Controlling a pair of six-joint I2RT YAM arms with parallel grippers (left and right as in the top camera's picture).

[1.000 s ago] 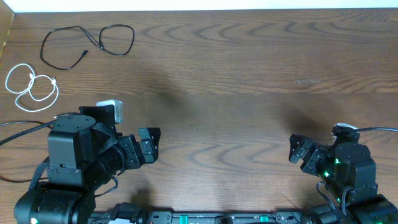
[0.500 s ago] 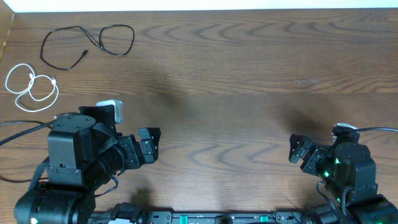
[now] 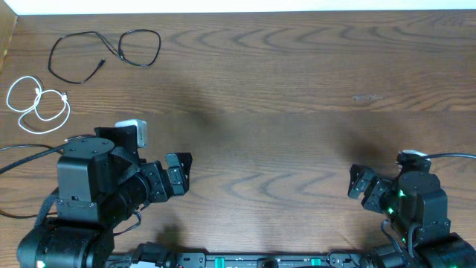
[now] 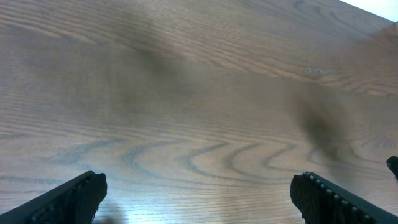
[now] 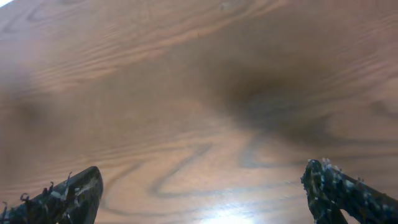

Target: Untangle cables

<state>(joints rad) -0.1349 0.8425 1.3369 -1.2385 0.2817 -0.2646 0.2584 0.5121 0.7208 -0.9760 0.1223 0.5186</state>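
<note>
Left gripper [image 3: 178,173] and right gripper [image 3: 355,184] both stand wide open and empty, well above bare tabletop [image 3: 282,112] at the near edge, well apart from each other. The cables lie in the far left corner. The black cables [image 3: 119,53] form two joined loops. The white cable [image 3: 37,93] is coiled just beside them, nearer the left edge. Both wrist views show only wood grain between the spread fingers.
</note>
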